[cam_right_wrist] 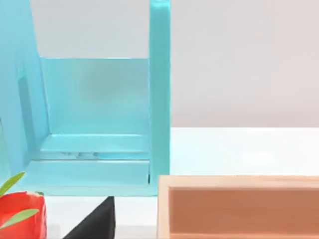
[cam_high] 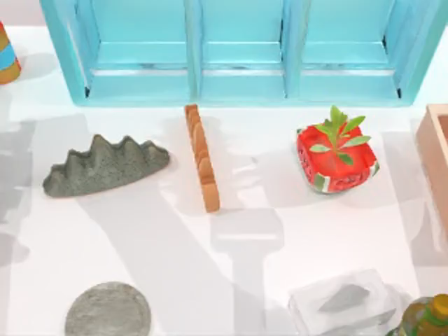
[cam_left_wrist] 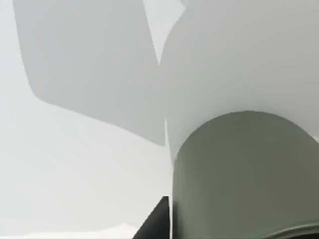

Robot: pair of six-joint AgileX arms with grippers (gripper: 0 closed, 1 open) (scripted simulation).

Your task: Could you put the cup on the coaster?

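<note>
Coaster (cam_high: 108,310) lies flat on white table (cam_high: 280,231), a round speckled grey stone-like disc, cut off by the top view's bottom edge. All places below are given from the coaster.

Jagged grey rock-like lump (cam_high: 103,166) sits directly beyond the coaster, long axis running left-right, spikes up. Ribbed orange-brown bar (cam_high: 201,157) lies beyond and right, long axis running away from the coaster's edge of the table toward the back. Turquoise three-bay shelf (cam_high: 241,49) spans the far side. Red watermelon-patterned planter (cam_high: 334,161) with green leaves is far right and beyond. Clear boxy block (cam_high: 346,302) holding a grey lump is level with the coaster, well to the right. Yellow-green bottle (cam_high: 427,318) is further right of that. Wooden box (cam_high: 434,157) is at the far right edge. Orange-and-blue striped object (cam_high: 7,54) is far beyond, left.

Cup (cam_left_wrist: 246,177) appears close up in the left wrist view: plain dull grey-green, smooth curved wall, matte. Which way it points I cannot tell, nor where it is relative to the coaster. A dark fingertip (cam_left_wrist: 155,221) of the left gripper sits just beside the cup wall; whether it grips the cup cannot be told.

Right wrist view has a dark fingertip (cam_right_wrist: 94,221) before the shelf and wooden box; right gripper's state cannot be told.
</note>
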